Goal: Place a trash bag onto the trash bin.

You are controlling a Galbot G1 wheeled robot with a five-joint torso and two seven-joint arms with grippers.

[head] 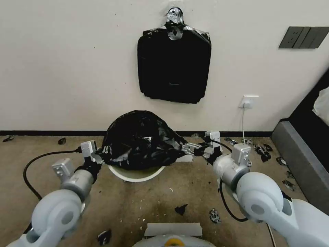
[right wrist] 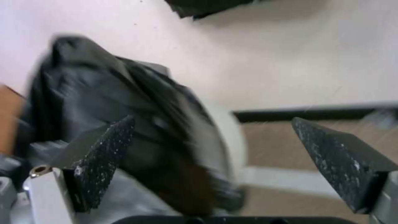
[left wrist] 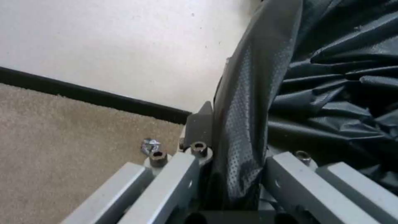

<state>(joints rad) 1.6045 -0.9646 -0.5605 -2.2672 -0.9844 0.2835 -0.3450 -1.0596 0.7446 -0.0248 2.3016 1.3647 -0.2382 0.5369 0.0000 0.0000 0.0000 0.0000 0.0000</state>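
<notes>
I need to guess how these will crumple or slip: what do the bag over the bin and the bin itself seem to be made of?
The trash bag looks like thin glossy black plastic film: sharp creases and silvery glints where it billows. The trash bin looks like smooth cream-white rigid plastic, judging by its even, plain rim. The left pincer clamps the bag's edge.

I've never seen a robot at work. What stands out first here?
A crinkly black trash bag billows over a cream trash bin by the wall. The left gripper pinches the bag's edge, while the right gripper, at the other side, is open. Above, a flat stack of black bags hangs taped to the wall.
</notes>
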